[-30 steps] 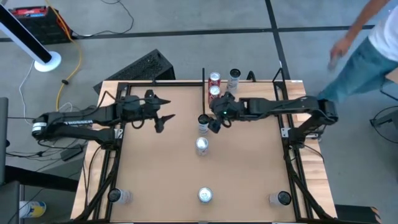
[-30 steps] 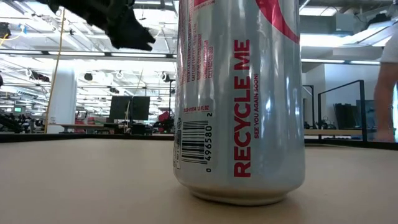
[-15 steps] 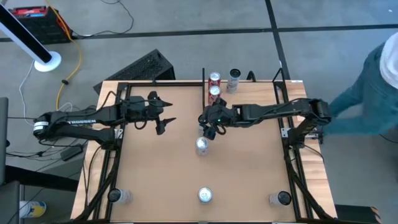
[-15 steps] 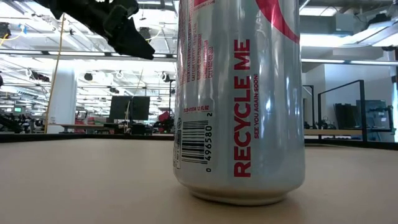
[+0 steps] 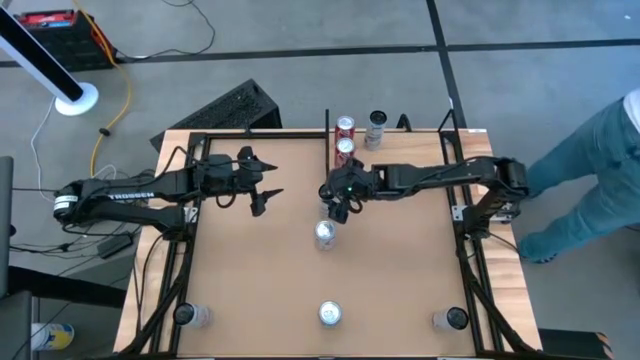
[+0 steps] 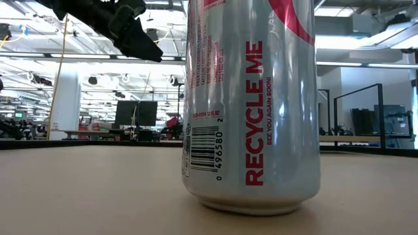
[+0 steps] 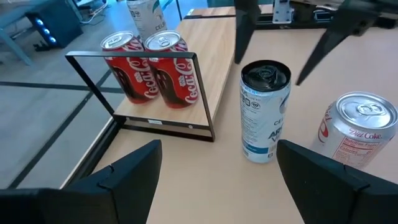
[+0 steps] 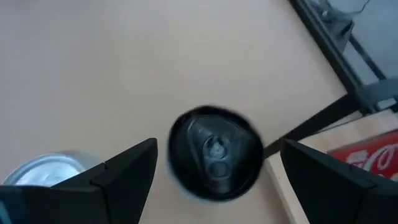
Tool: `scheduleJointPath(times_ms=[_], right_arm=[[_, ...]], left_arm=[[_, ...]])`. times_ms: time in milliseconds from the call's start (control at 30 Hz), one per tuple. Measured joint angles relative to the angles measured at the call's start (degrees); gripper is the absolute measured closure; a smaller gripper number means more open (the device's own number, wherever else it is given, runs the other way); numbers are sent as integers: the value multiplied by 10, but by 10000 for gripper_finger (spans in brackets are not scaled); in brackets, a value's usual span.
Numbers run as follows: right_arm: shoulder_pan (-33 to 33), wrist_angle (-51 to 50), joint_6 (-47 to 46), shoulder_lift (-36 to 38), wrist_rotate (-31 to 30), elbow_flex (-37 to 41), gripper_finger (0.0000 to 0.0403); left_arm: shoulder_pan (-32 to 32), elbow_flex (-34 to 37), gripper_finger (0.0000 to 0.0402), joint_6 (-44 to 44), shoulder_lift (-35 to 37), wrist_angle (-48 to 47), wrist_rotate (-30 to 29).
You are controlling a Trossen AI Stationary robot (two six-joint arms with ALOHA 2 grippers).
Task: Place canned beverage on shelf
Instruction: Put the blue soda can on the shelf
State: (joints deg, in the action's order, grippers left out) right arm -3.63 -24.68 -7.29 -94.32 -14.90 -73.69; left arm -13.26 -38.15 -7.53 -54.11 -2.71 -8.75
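A white can with a black top (image 7: pixel 263 112) stands upright on the table, just off the shelf (image 7: pixel 214 65). The shelf is a pale board with a black frame and carries two red cola cans (image 7: pixel 149 74). My right gripper (image 8: pixel 219 149) hovers open above the black-topped can (image 8: pixel 214 154), one finger on each side of its top, touching nothing. Those fingers (image 7: pixel 244 28) also show in the left wrist view. My left gripper (image 5: pixel 268 187) waits open over the table's left half, pointing at the cans. A silver diet cola can (image 7: pixel 354 130) stands close beside the black-topped one.
Another pale can (image 5: pixel 377 125) stands on the shelf beside the red cans. One silver can (image 5: pixel 330 314) stands at the near edge and fills the low view (image 6: pixel 251 104). Two more stand at the near corners (image 5: pixel 190 316) (image 5: pixel 450 318). A person's legs (image 5: pixel 590 190) show off the table's right.
My right gripper has moved down and toward the table's left, from beside the black-topped can to right over its top, rolling a little, and has stayed open. The person at the right has stepped toward the table's near side.
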Motion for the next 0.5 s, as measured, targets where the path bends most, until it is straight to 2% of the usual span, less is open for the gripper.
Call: scheduleJointPath(times_ms=[500], right_arm=[[-6,7,14,-36,0,0,44]], left_arm=[[0,0,100,-8,0,2,0]])
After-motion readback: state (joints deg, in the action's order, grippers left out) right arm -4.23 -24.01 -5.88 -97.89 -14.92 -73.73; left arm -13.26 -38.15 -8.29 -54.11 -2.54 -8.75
